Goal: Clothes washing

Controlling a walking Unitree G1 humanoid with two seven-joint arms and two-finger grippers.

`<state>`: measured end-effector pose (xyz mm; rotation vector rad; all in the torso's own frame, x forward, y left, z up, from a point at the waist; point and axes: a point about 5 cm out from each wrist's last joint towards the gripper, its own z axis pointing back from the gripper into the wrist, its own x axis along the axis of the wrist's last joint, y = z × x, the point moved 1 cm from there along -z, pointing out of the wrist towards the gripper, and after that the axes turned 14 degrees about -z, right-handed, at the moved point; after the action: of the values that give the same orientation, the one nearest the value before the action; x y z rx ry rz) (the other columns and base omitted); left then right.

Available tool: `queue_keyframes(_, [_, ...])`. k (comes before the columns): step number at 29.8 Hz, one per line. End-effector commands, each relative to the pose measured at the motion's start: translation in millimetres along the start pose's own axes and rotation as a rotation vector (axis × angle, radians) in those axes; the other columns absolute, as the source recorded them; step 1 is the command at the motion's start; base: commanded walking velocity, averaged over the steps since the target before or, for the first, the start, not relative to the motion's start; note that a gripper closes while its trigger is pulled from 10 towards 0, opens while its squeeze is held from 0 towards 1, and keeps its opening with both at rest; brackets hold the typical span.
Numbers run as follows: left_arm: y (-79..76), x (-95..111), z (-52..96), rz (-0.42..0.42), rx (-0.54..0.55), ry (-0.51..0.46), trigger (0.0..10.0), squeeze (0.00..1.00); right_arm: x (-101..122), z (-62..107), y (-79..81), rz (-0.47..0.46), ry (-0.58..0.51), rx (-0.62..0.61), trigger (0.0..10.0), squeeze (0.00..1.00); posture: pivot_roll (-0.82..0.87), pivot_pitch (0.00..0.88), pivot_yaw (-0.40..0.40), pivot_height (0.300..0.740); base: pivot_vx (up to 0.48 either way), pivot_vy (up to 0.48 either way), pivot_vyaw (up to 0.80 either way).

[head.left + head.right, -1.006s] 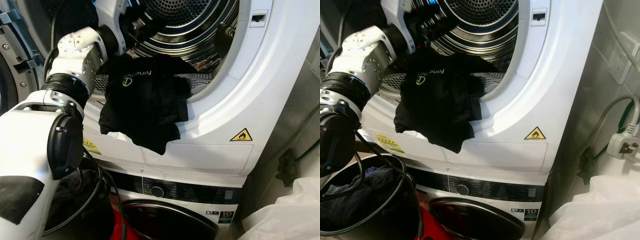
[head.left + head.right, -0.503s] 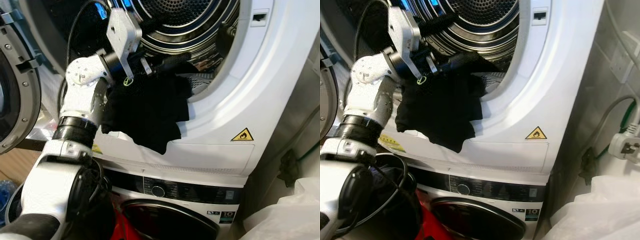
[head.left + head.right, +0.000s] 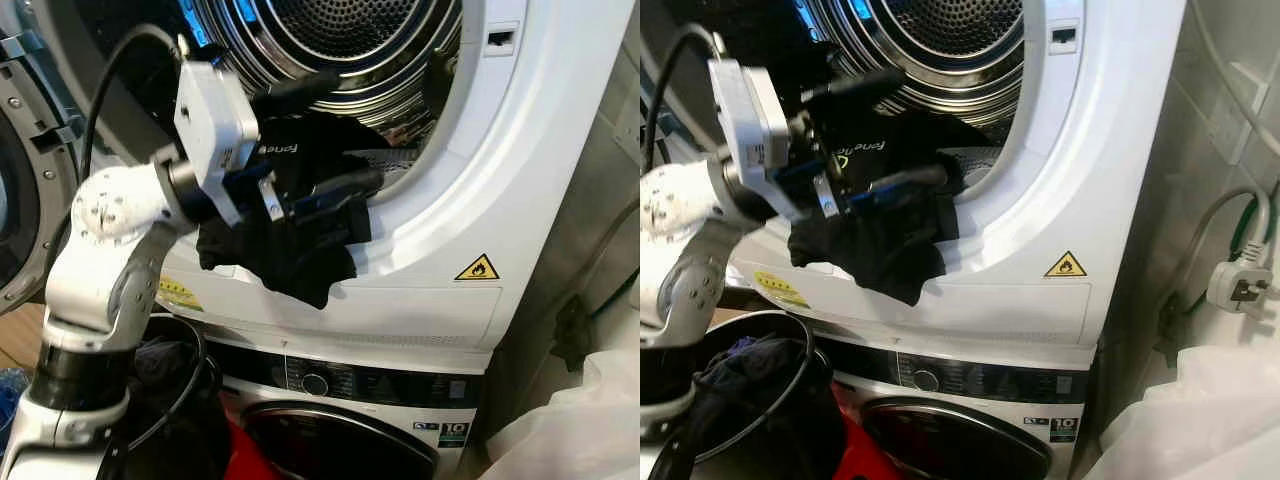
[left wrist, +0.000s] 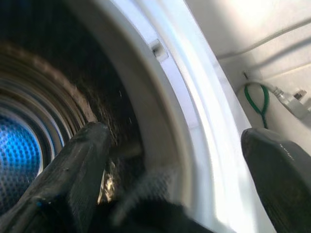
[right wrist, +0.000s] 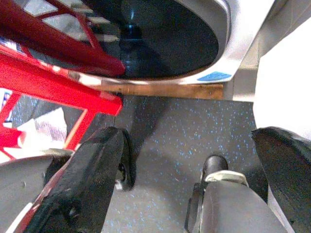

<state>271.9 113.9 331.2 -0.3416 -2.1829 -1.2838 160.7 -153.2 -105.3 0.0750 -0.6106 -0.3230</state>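
Up at the centre left of the head views, the left gripper [image 3: 320, 135] reaches toward the round opening of the white upper drum machine [image 3: 520, 180], its two long black fingers [image 3: 335, 185] spread wide apart with nothing held between them. Just under them, a crumpled black garment with pale lettering [image 3: 290, 250] lies draped over the lower rim of the opening, half hanging down the white front panel and half inside against the perforated steel drum [image 3: 340, 30]. At the lower left sits a dark round laundry basket [image 3: 760, 420] holding dark clothes. Low in the frame is the second machine's control panel [image 3: 380, 385]. Meanwhile the right gripper [image 5: 189, 179] hangs open over speckled grey floor [image 5: 184, 131] beside a red frame [image 5: 53, 92].
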Motion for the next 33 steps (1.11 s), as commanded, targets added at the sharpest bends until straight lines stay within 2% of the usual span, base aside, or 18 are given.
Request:
queue_keyframes(1, [-11.2, -1.8, 6.6, 0.042, 0.005, 0.042, 10.0, 0.29, -2.9, 0.0, 7.4, 0.006, 0.011, 0.02, 10.0, 0.0, 0.06, 0.0, 0.152, 0.74, 0.0, 0.0, 0.0])
queue_keyframes(2, [-11.2, -1.8, 6.6, 0.042, 0.005, 0.042, 10.0, 0.29, -2.9, 0.0, 7.4, 0.006, 0.011, 0.02, 10.0, 0.0, 0.06, 0.0, 0.152, 0.74, 0.0, 0.0, 0.0])
queue_keyframes(3, [-32.8, -10.1, 16.4, 0.126, -0.039, 0.099, 10.0, 0.09, -3.6, 0.1, 8.2, 0.008, 0.014, 0.021, 10.0, 0.0, 0.07, 0.0, 0.148, 0.74, 0.0, 0.0, 0.0])
queue_keyframes(4, [-42.4, -14.3, 22.0, 0.16, -0.066, 0.128, 10.0, 0.0, -3.7, 0.1, 8.5, 0.008, 0.015, 0.022, 10.0, 0.0, 0.07, 0.0, 0.147, 0.74, 0.0, 0.0, 0.0])
queue_keyframes(6, [-61.7, -27.8, 40.9, 0.197, -0.125, 0.246, 10.0, 0.0, -3.4, -0.1, 8.9, 0.009, 0.015, 0.023, 10.0, 0.0, 0.07, 0.0, 0.149, 0.74, 0.0, 0.0, 0.0])
queue_keyframes(8, [-63.7, -28.6, 43.4, 0.204, -0.131, 0.266, 10.0, 0.0, -3.3, -0.1, 8.9, 0.009, 0.016, 0.024, 10.0, 0.0, 0.07, 0.0, 0.149, 0.74, 0.0, 0.0, 0.0])
queue_keyframes(9, [-70.9, -41.3, 57.9, 0.21, -0.125, 0.351, 10.0, 0.0, -3.0, -0.2, 8.8, 0.008, 0.015, 0.022, 10.0, 0.0, 0.07, 0.0, 0.151, 0.74, 0.0, 0.0, 0.0])
queue_keyframes(11, [-77.2, -48.5, 69.1, 0.227, -0.091, 0.411, 10.0, 0.0, -2.5, -0.3, 8.6, 0.006, 0.013, 0.02, 10.0, 0.0, 0.07, 0.0, 0.153, 0.74, 0.0, 0.0, 0.0])
queue_keyframes(13, [-79.1, -49.0, 69.7, 0.221, -0.075, 0.421, 10.0, 0.0, -2.0, -0.4, 8.5, 0.004, 0.012, 0.019, 10.0, 0.0, 0.07, 0.0, 0.156, 0.74, 0.0, 0.0, 0.0])
queue_keyframes(14, [-77.5, -49.3, 69.0, 0.222, -0.01, 0.426, 10.0, 0.0, -1.6, -0.5, 8.6, -0.001, 0.01, 0.017, 10.0, 0.0, 0.06, 0.0, 0.157, 0.74, 0.0, 0.0, 0.0])
queue_keyframes(16, [-77.2, -50.8, 70.0, 0.206, 0.022, 0.441, 10.0, 0.0, -1.3, -0.6, 9.0, -0.006, 0.009, 0.016, 10.0, 0.0, 0.06, 0.0, 0.159, 0.74, 0.0, 0.0, 0.0])
queue_keyframes(21, [-97.3, -57.5, 78.6, 0.255, 0.035, 0.478, 10.0, 0.0, -1.7, -0.7, 10.7, -0.006, 0.011, 0.02, 10.0, 0.0, 0.07, 0.0, 0.157, 0.74, 0.0, 0.0, 0.0])
queue_keyframes(23, [-97.8, -60.8, 81.0, 0.257, 0.079, 0.489, 10.0, 0.0, -1.8, -0.7, 11.3, -0.005, 0.013, 0.022, 10.0, 0.0, 0.07, 0.0, 0.156, 0.74, 0.0, 0.0, 0.0])
queue_keyframes(26, [-90.3, -67.0, 85.0, 0.229, 0.17, 0.515, 10.0, 0.0, -1.6, -0.8, 11.7, -0.004, 0.013, 0.023, 10.0, 0.0, 0.07, 0.0, 0.156, 0.74, 0.0, 0.0, 0.0])
queue_keyframes(29, [-82.1, -76.7, 94.4, 0.201, 0.31, 0.556, 10.0, 0.0, -0.4, -1.1, 12.0, -0.007, 0.01, 0.023, 10.0, 0.0, 0.06, 0.0, 0.156, 0.74, 0.0, 0.0, 0.0])
queue_keyframes(33, [-70.1, -76.0, 91.3, 0.151, 0.394, 0.534, 10.0, 0.0, 1.4, -1.5, 11.7, -0.005, 0.008, 0.023, 10.0, 0.0, 0.06, 0.0, 0.152, 0.74, 0.0, 0.0, 0.0])
